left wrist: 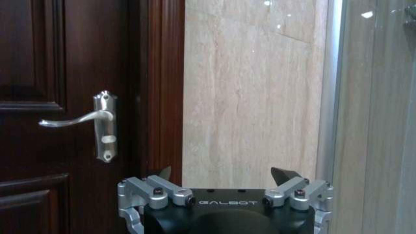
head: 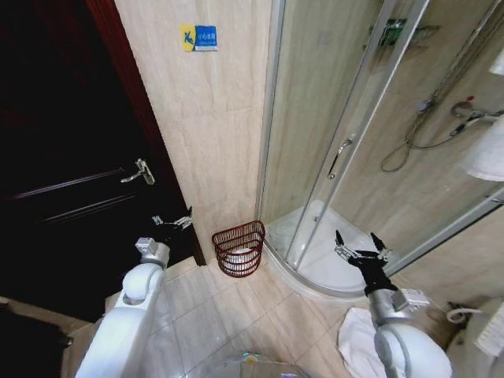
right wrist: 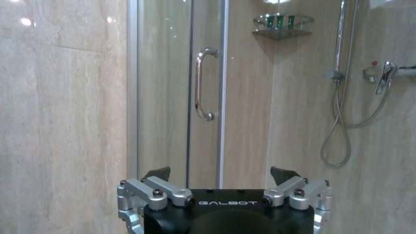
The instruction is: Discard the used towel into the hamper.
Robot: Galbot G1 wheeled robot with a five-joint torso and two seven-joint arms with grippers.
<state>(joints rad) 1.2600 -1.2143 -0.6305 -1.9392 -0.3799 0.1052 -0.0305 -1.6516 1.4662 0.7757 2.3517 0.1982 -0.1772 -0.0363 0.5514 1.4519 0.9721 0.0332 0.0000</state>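
Shower enclosure (head: 370, 157) filled the 2 o'clock side, dark door (head: 63, 157) at 10. Hamper (head: 239, 249) sat on the floor at centre against the wall, something white inside. Left gripper (head: 173, 221) and right gripper (head: 358, 244) were raised, fingers apart, empty.

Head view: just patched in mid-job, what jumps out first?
The dark red-brown wire hamper stands on the floor against the tiled wall, between the dark wooden door and the glass shower enclosure, with something white inside. Both arms are raised with open, empty tools: left tool near the door, right tool before the shower. A white towel lies on the floor under the right arm.
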